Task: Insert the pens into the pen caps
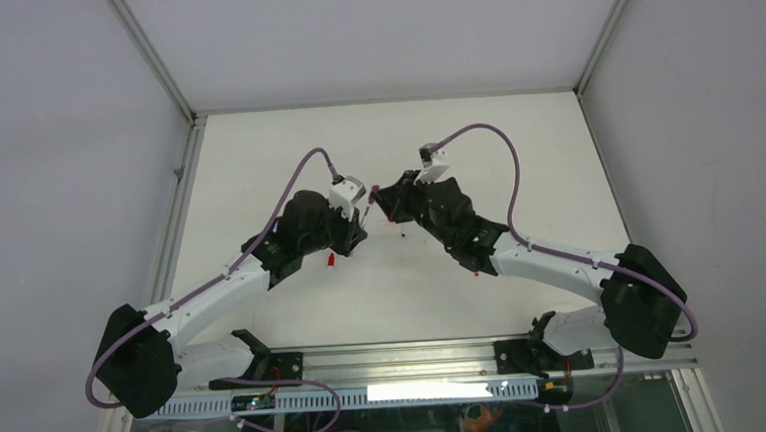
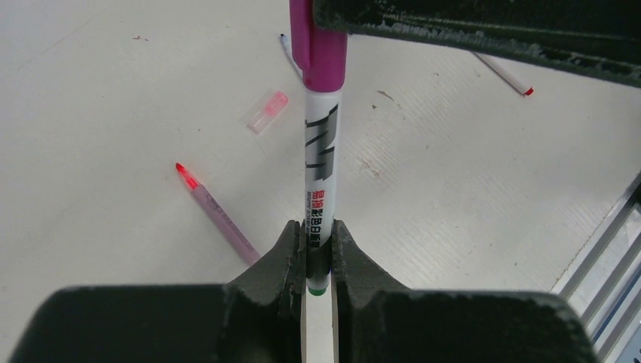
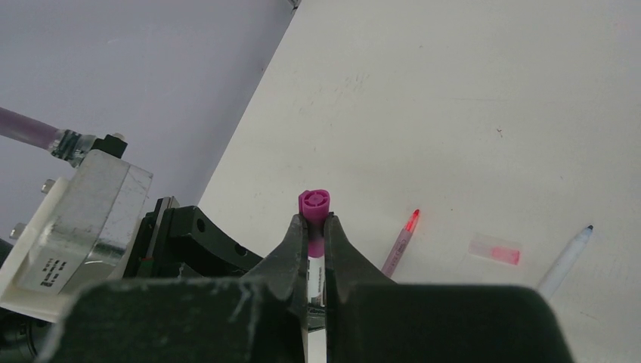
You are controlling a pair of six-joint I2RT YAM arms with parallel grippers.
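Observation:
My left gripper (image 2: 320, 231) is shut on the lower end of a white pen (image 2: 321, 162) with black lettering, held above the table. A magenta cap (image 2: 323, 45) sits over the pen's far end. My right gripper (image 3: 315, 221) is shut on that magenta cap (image 3: 314, 204). The two grippers meet at mid-table, left (image 1: 359, 220) and right (image 1: 383, 198). On the table lie a pale pink pen with a red tip (image 2: 217, 215), also in the right wrist view (image 3: 399, 243), and a pale pink cap (image 2: 267, 111), also in the right wrist view (image 3: 495, 249).
A white pen with a dark blue tip (image 3: 564, 262) lies right of the pale cap. A thin white pen with a red tip (image 2: 503, 73) lies farther off. A small red cap (image 1: 330, 260) lies by the left arm. The metal rail (image 2: 612, 249) borders the table's near edge.

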